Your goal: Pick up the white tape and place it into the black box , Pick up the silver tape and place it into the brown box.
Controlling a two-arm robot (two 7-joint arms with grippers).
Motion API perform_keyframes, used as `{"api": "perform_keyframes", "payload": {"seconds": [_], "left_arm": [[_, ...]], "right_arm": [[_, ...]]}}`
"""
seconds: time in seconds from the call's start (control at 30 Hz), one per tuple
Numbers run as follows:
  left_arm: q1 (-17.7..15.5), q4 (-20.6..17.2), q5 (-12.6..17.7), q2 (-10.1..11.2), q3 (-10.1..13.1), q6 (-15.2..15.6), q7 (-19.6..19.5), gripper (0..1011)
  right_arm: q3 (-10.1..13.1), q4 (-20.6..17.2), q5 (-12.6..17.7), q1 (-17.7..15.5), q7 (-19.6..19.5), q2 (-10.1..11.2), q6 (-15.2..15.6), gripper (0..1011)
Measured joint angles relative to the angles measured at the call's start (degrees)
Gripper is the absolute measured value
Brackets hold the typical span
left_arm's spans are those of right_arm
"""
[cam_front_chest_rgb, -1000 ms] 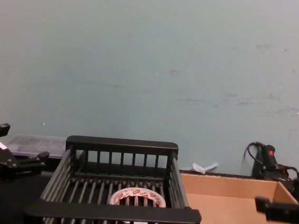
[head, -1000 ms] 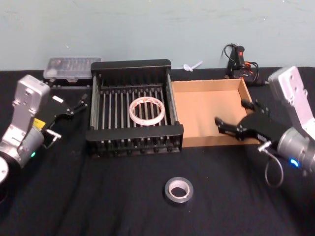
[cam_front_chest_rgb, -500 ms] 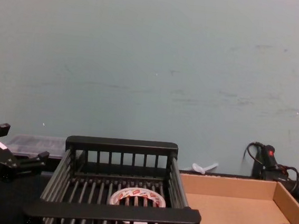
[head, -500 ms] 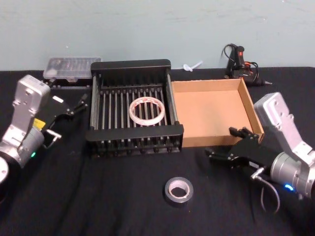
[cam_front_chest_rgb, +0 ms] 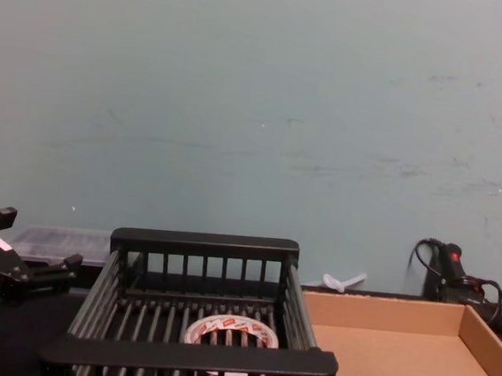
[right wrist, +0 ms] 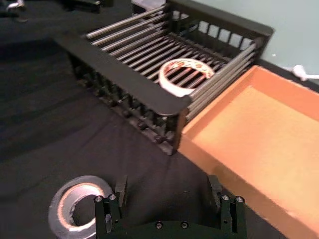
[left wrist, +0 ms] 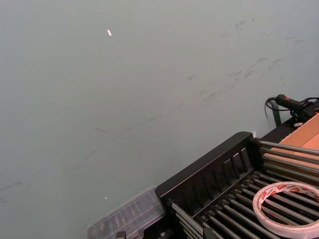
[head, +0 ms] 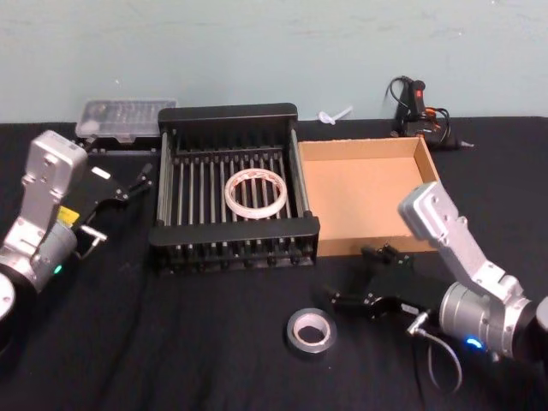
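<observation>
The black slatted plastic crate (head: 229,112) holds the flat white tape roll (head: 254,193); right of it sits the tan cardboard tray (head: 364,195). The right claw (head: 353,283), fingers apart, hovers just right of the grey duct tape roll (head: 310,331) on the near surface (head: 171,342)

A workshop bench: glue gun (head: 417,107), black-draped table (head: 171,342), scuffed wall (cam_front_chest_rgb: 259,109).
</observation>
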Motion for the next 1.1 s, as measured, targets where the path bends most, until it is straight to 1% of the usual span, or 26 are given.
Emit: {"api": "perform_keyframes", "payload": {"seconds": [0.17, 0.7, 1.1], "left_arm": [[0.0, 0.0, 0.0, 0.0, 0.0, 0.0, 0.0, 1002], [0.0, 0.0, 0.0, 0.0, 0.0, 0.0, 0.0, 1001], [0.0, 0.0, 0.0, 0.0, 0.0, 0.0, 0.0, 1001]], "right_arm": [[-1.5, -0.1, -0.1, 0.3, 0.8, 0.2, 0.8, 1003], [-4.6, -0.4, -0.4, 1.7, 2.1, 1.0, 2.1, 1003], [-5.6, 0.2, -1.0, 2.3, 2.1, 1.1, 3.2, 1003]]}}
